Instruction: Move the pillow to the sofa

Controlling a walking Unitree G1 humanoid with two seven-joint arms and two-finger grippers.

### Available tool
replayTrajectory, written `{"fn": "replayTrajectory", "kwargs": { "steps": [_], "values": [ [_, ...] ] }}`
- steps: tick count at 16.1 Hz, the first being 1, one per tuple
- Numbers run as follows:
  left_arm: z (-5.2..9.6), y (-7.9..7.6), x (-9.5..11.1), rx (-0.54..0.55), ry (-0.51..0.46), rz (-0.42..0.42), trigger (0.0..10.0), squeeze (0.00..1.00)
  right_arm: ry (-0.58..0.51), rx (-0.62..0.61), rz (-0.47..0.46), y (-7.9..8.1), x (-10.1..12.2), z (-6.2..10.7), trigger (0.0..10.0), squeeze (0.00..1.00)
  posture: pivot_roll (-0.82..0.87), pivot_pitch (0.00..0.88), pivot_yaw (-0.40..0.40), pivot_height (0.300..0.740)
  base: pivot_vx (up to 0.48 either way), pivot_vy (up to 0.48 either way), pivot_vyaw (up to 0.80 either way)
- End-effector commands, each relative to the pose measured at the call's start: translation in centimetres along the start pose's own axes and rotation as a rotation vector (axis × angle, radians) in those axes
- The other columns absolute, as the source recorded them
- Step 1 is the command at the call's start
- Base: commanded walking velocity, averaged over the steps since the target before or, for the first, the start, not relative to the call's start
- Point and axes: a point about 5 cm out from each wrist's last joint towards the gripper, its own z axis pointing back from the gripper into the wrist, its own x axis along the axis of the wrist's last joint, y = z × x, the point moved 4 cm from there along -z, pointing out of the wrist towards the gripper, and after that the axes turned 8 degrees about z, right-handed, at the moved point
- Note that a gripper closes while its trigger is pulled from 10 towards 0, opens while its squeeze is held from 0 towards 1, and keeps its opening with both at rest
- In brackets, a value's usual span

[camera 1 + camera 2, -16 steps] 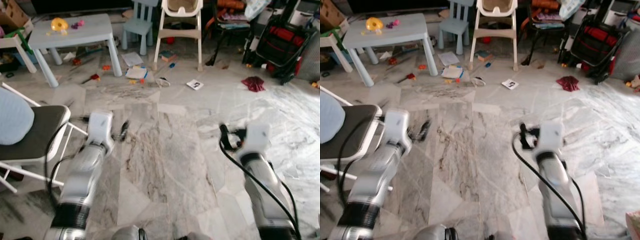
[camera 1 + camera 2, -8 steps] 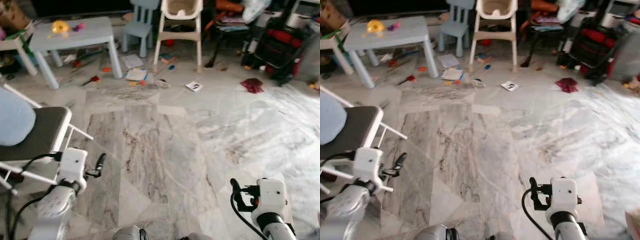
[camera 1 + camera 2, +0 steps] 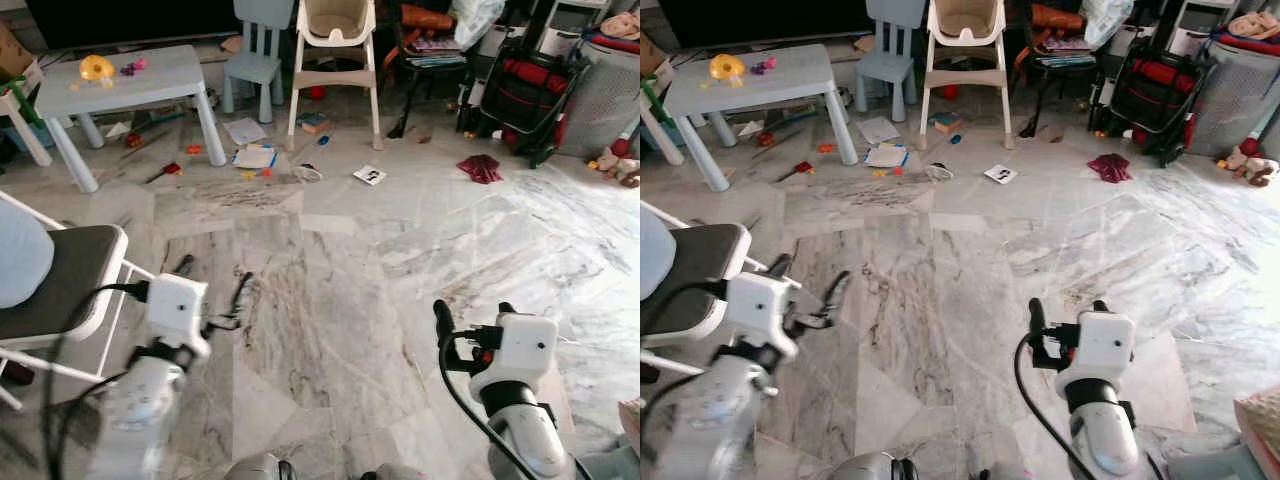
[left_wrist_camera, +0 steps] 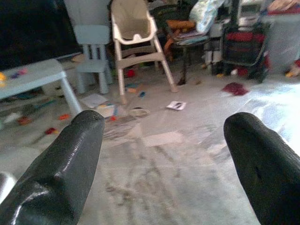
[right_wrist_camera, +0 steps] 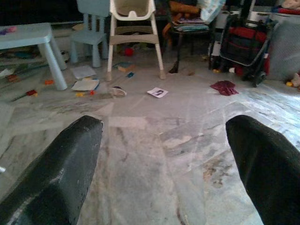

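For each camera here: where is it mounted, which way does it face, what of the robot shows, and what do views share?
Eye views: head, looking down at marble floor; left gripper, right gripper, pillow on a chair.
Left wrist view: along its open fingers, toward the high chair.
Right wrist view: along its open fingers, same way.
Shared: high chair, small table.
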Motion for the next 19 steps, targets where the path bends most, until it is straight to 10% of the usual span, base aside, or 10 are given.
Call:
{"fn": "replayTrajectory", "kwargs": {
  "steps": [1, 11, 19],
  "values": [
    [-0.2, 0.1, 0.1, 0.018, 0.002, 0.017, 10.0, 0.00, 0.012, -0.004, 0.010, 0.1, -0.2, 0.3, 10.0, 0.00, -0.06, 0.000, 0.046, 0.740, 0.000, 0.000, 0.00],
    [0.0, -0.6, -1.5, 0.029, 0.073, 0.035, 10.0, 0.00, 0.098, -0.063, 0.020, -2.0, -1.7, 1.0, 10.0, 0.00, -0.07, 0.000, 0.018, 0.740, 0.000, 0.000, 0.00],
    [-1.0, -1.0, -0.9, -0.004, 0.083, 0.042, 10.0, 0.00, 0.104, -0.034, -0.006, -1.3, -1.7, -0.3, 10.0, 0.00, -0.05, 0.000, 0.021, 0.740, 0.000, 0.000, -0.80]
  ]
}}
